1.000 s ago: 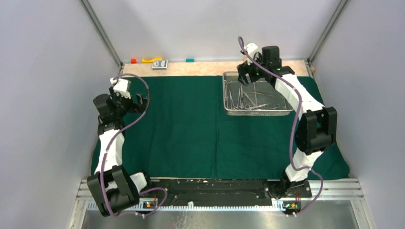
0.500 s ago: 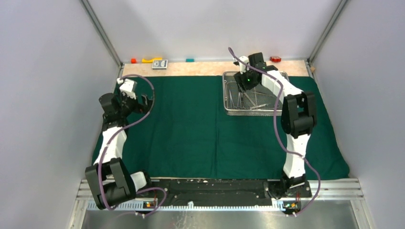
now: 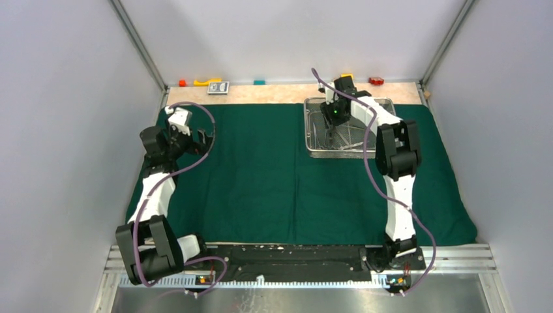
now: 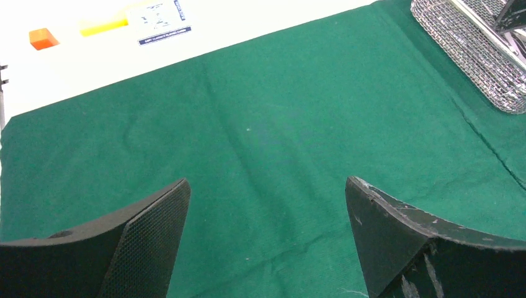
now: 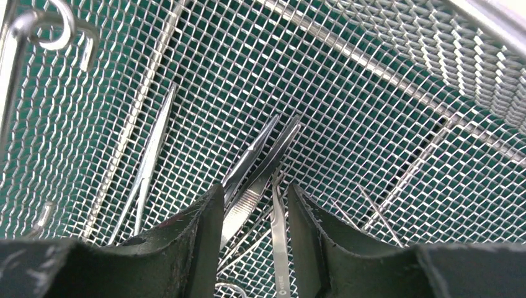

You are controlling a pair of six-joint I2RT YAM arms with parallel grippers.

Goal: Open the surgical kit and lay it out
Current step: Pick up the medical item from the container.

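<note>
Right arm has folded forward and lowered its jaws into the wire-mesh tray (image 3: 312, 151), which sits at the far right of the surface on the spread green cloth (image 3: 261, 176), so lifting instruments out looks begun. The right jaws have half closed astride slim forceps (image 5: 267, 146), not visibly clamped. The left jaws hang wide open and empty above the cloth's far-left corner.
</note>
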